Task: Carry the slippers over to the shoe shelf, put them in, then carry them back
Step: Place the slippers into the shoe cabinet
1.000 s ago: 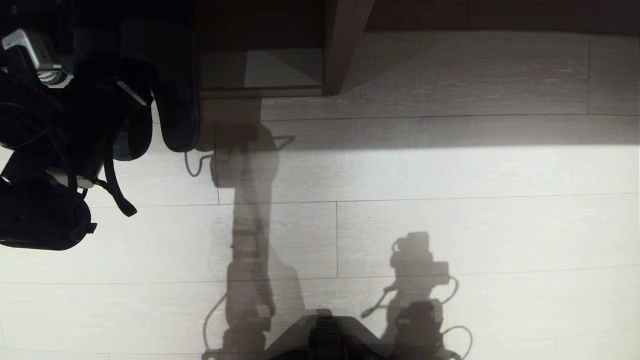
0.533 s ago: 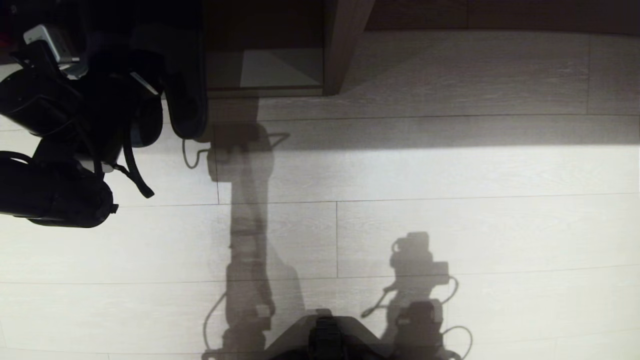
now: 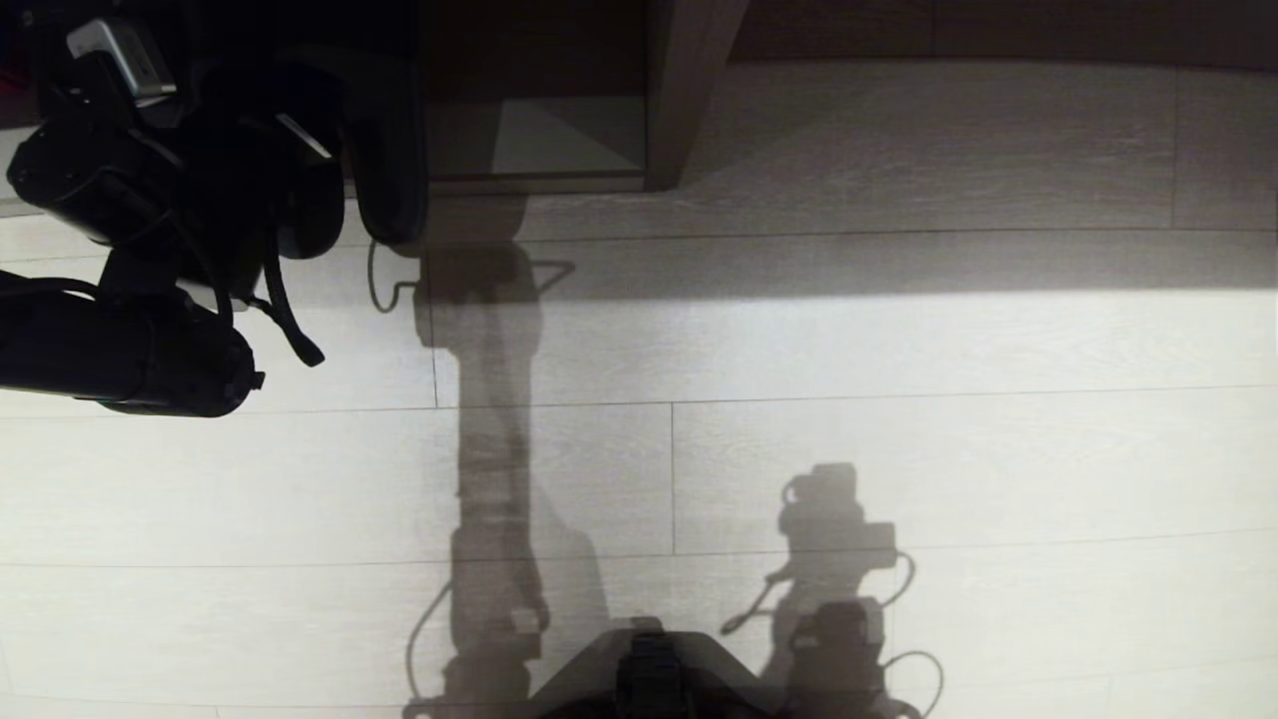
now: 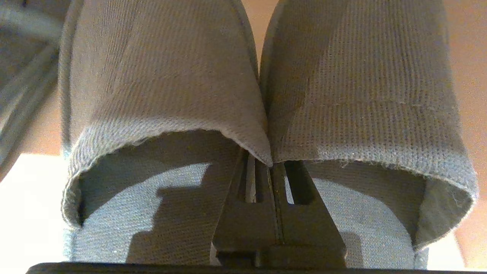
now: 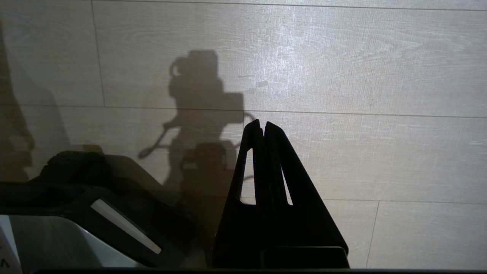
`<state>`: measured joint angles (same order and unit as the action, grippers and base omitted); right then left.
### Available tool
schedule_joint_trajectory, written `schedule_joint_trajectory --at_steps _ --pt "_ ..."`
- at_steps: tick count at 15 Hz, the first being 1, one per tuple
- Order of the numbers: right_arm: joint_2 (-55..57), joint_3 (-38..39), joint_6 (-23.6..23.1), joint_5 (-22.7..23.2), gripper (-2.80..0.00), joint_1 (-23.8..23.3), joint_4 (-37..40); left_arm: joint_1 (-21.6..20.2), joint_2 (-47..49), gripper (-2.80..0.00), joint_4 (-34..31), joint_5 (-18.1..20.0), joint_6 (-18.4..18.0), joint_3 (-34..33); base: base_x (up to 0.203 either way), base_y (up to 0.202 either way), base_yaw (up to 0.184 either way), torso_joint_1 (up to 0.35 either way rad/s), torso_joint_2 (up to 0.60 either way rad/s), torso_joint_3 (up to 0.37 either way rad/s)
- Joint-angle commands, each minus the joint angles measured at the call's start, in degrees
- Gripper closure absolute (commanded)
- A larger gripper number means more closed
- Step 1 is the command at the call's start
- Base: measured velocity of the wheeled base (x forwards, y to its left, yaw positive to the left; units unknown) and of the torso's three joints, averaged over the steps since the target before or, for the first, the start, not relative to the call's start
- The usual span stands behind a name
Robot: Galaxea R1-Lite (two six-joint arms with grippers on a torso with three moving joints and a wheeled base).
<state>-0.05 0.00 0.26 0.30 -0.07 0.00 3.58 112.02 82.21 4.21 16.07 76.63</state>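
The slippers (image 4: 163, 87) are a charcoal fabric pair held side by side, toes pointing away from the left wrist camera. My left gripper (image 4: 271, 163) is shut on their two inner rims, which are pinched together; its tips are hidden under the fabric. In the head view the slippers (image 3: 389, 150) hang as a dark shape at the far left, beside the left arm (image 3: 130, 340), at the mouth of the shoe shelf (image 3: 559, 140). My right gripper (image 5: 262, 123) is shut and holds nothing, high above the floor.
A dark upright panel (image 3: 689, 90) bounds the shelf opening on the right. Pale plank floor (image 3: 899, 350) spreads before it, crossed by the arms' shadows. My own base (image 3: 649, 669) shows at the near edge. A dark wall strip (image 3: 998, 30) runs along the far edge.
The left arm has carried the slippers farther away and slightly right, toward the shelf opening. The grip is unchanged and the right arm has stayed still.
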Motion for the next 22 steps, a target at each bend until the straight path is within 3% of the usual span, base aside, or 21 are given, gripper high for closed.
schedule_joint_trajectory --at_steps 1,6,7,22 --pt "-0.04 0.00 0.00 0.05 0.00 -0.01 0.00 0.02 0.73 0.00 0.33 0.10 -0.14 2.20 0.000 0.000 0.000 0.000 0.00 0.000" --pt "-0.04 0.00 0.00 0.05 0.00 -0.01 0.00 0.02 1.36 0.00 0.23 0.54 -1.25 2.41 0.000 0.000 0.000 0.000 0.00 0.000" --pt "-0.04 0.00 0.00 0.05 0.00 0.07 0.00 0.05 1.27 -2.80 0.32 0.54 -1.30 2.15 0.000 0.000 0.000 0.000 0.00 0.000" --pt "-0.04 0.00 0.00 0.05 0.00 0.06 0.00 0.02 -2.32 -2.80 0.35 0.81 -1.36 -1.70 0.000 0.000 0.000 0.000 0.00 0.000"
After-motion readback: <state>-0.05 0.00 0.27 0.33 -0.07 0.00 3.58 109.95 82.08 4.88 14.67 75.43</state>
